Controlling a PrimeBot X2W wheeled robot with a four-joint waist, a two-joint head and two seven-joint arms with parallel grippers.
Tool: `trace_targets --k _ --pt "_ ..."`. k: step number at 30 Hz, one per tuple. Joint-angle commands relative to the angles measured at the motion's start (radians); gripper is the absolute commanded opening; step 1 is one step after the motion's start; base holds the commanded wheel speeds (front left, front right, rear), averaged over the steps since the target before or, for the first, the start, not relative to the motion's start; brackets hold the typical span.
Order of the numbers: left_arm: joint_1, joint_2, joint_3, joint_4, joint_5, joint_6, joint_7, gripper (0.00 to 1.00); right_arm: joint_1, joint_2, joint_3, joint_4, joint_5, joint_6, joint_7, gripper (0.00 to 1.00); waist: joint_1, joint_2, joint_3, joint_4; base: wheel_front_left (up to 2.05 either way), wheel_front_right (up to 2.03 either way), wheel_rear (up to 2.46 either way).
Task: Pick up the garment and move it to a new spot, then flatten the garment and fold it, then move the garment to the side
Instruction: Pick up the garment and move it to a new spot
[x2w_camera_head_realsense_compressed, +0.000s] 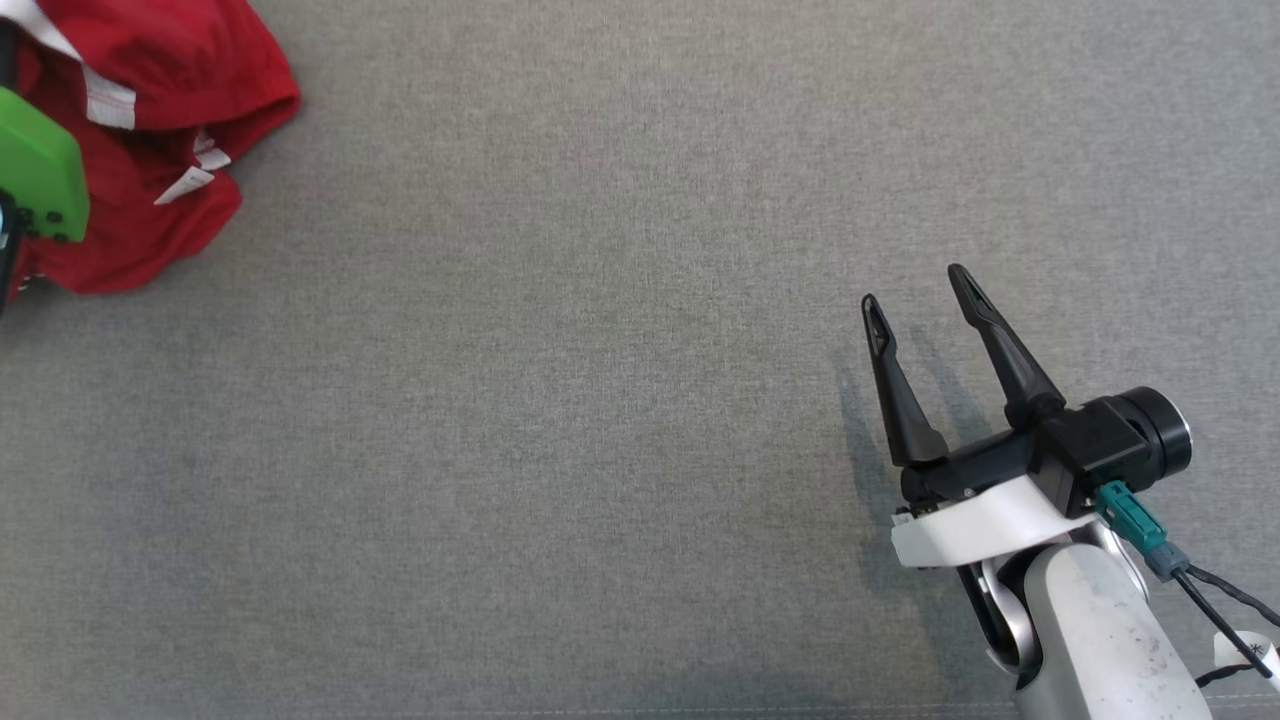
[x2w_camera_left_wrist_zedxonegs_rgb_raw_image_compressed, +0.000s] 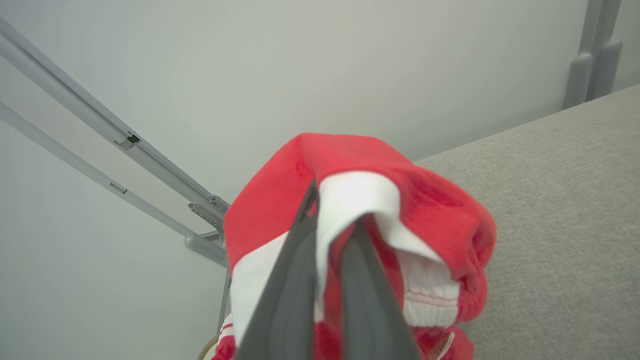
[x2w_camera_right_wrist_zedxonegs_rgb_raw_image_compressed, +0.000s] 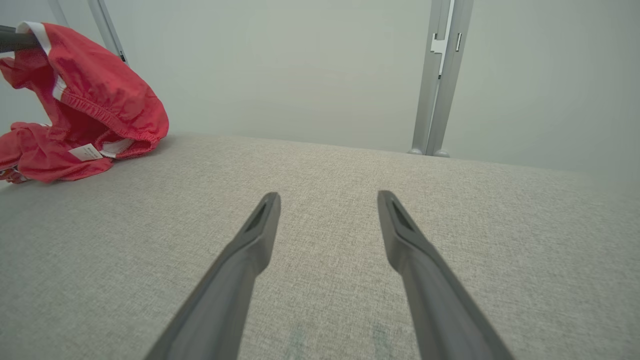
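Between the left fingers (x2w_camera_left_wrist_zedxonegs_rgb_raw_image_compressed: 287, 300), the red garment (x2w_camera_left_wrist_zedxonegs_rgb_raw_image_compressed: 435, 205) is clamped.

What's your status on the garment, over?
Left gripper shut on red garment. Right gripper open, well apart from it. Garment bunched at far left, partly resting on grey surface. Nothing seen in the way.

We record the right pincer (x2w_camera_head_realsense_compressed: 912, 287): two long black tapered fingers (x2w_camera_head_realsense_compressed: 1000, 345), white collar (x2w_camera_head_realsense_compressed: 985, 525), scuffed pale forearm (x2w_camera_head_realsense_compressed: 1100, 640), teal connector (x2w_camera_head_realsense_compressed: 1130, 515), trailing black cable (x2w_camera_head_realsense_compressed: 1215, 615).
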Motion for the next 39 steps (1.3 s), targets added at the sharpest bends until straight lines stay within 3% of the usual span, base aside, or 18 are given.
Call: trace_targets --k 1,10,16,21,29,34,39 --pt "-0.018 -0.01 -0.002 -0.005 -0.002 0.005 -0.013 0.0 0.01 -0.004 0.001 0.004 0.012 0.0 -0.004 1.0 -0.0001 -0.0001 -0.041 -0.007 0.0 0.0 0.0" --pt "-0.056 -0.068 -0.057 -0.08 0.01 -0.003 -0.054 0.0 0.057 -0.004 -0.013 0.016 0.058 0.0 -0.003 1.0 -0.0001 -0.0001 -0.167 -0.05 0.0 0.0 0.0" --pt "-0.056 -0.131 -0.104 -0.149 0.008 -0.002 -0.012 0.0 0.097 -0.004 -0.036 0.016 0.084 0.0 -0.003 1.0 -0.0001 -0.0001 -0.242 -0.09 0.0 0.0 0.0" --pt "-0.036 -0.186 -0.125 -0.204 0.007 0.028 0.015 0.0 0.115 -0.004 -0.044 0.019 0.096 0.0 -0.004 1.0 -0.0001 -0.0001 -0.275 -0.119 0.0 0.0 0.0" --pt "0.123 -0.339 -0.145 -0.263 -0.053 0.115 0.001 0.0 0.149 -0.004 -0.049 0.02 0.118 0.0 -0.004 1.0 -0.0001 -0.0001 -0.298 -0.164 0.0 0.0 0.0" --pt "0.26 -0.396 -0.164 -0.206 -0.073 0.167 -0.049 0.0 0.153 -0.004 -0.039 0.018 0.124 0.0 -0.003 1.0 -0.0001 -0.0001 -0.3 -0.194 0.0 0.0 0.0" --pt "0.373 -0.413 -0.179 -0.081 -0.066 0.22 -0.121 0.0 0.157 -0.004 -0.029 0.022 0.13 0.0 -0.003 1.0 -0.0001 -0.0001 -0.3 -0.219 0.0 0.0 0.0"
